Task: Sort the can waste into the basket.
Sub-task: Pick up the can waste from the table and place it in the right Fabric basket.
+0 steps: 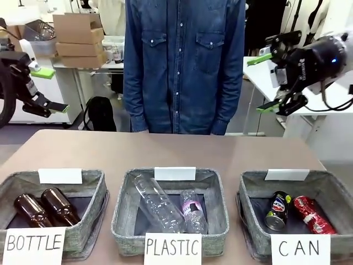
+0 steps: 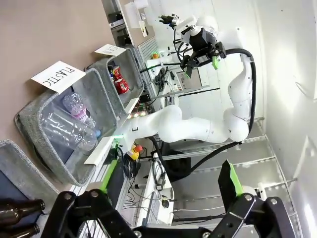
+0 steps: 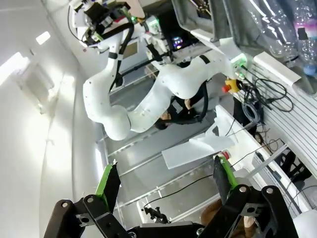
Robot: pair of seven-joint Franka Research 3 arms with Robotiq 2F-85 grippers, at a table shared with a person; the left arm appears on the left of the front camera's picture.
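1. Cans, both of them, lie inside the grey woven basket [image 1: 336,193] signed "CAN", at the right end of the bench [image 1: 165,149]: the dark blue-black can [image 1: 278,210] on the left, the red can [image 1: 313,215] just beside it on the right.
2. Middle basket [image 1: 124,207], signed "PLASTIC", holds two clear plastic bottles [image 1: 160,204]; the basket signed "BOTTLE" [image 1: 96,204] on the left holds two brown glass bottles [image 1: 47,207].
3. Left hand [image 1: 47,88] hangs raised at the left edge, well above the bench, its green-padded fingers spread wide with nothing between them.
4. Right hand [image 1: 267,83] is likewise raised at the right side, fingers wide apart and holding nothing.
5. A person in a denim shirt [image 1: 185,61] stands at the far side of the bench.
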